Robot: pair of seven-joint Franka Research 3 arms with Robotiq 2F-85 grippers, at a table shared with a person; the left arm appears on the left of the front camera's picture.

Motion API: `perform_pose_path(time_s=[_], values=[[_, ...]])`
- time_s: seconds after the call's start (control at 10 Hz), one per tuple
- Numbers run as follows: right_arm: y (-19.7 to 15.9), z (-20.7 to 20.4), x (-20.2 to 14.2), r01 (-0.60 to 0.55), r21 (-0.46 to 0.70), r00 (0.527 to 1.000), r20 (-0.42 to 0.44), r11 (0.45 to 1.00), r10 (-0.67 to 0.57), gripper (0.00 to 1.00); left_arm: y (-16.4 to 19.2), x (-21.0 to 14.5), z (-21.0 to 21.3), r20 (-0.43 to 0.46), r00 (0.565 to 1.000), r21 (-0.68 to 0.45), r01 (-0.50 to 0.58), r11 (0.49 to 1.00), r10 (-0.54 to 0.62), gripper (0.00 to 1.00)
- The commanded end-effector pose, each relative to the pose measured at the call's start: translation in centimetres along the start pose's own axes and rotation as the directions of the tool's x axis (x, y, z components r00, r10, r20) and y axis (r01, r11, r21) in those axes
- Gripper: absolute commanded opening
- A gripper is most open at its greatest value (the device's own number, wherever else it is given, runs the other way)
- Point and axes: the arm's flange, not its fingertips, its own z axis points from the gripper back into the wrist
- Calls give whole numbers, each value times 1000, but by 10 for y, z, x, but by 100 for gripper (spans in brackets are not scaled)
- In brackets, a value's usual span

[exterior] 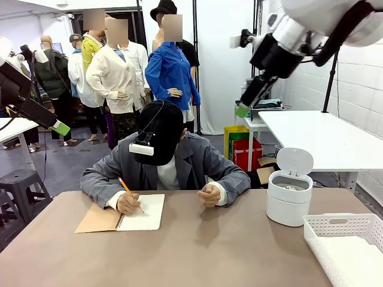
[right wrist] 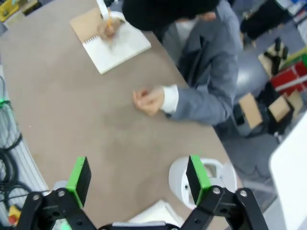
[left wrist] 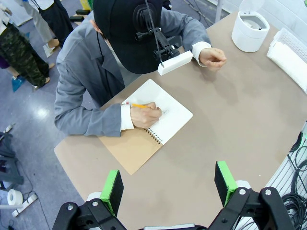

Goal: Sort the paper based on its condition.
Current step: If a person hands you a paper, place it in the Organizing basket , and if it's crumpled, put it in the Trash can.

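Loose white sheets are in the white basket at the front right. A person at the far side writes with a pencil [exterior: 127, 190] on the open white page of a spiral notebook [exterior: 143, 214] with a brown cover, which also appears in the left wrist view [left wrist: 165, 117] and the right wrist view [right wrist: 120, 45]. The person's other hand [exterior: 210, 194] rests as a fist on the table. My left gripper [left wrist: 168, 184] hangs high above the table's left side [exterior: 60, 127], open and holding nothing. My right gripper [right wrist: 139, 177] is raised high at the right [exterior: 242, 110], also open and holding nothing.
A small white bin [exterior: 289, 194] with its lid flipped up stands on the table's right side [left wrist: 250, 28] [right wrist: 199, 179]. A white perforated basket [exterior: 347, 239] sits at the front right corner [left wrist: 290, 50]. The brown table [exterior: 209, 251] is bare between notebook and bin.
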Motion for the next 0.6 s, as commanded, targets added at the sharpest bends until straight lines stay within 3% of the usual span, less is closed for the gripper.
perform_pose_path(time_s=[0.0,0.3,0.5], values=[[2,-6,14,-38,36,994,101,999,35,100,0,0,0,0,1000,1,3,1000,-3,100],[10,-17,24,-30,106,984,180,994,10,100,0,0,0,0,1000,1,3,1000,-3,100],[7,-23,27,-15,160,985,175,987,-14,100,0,0,0,0,1000,1,3,1000,-3,100]])
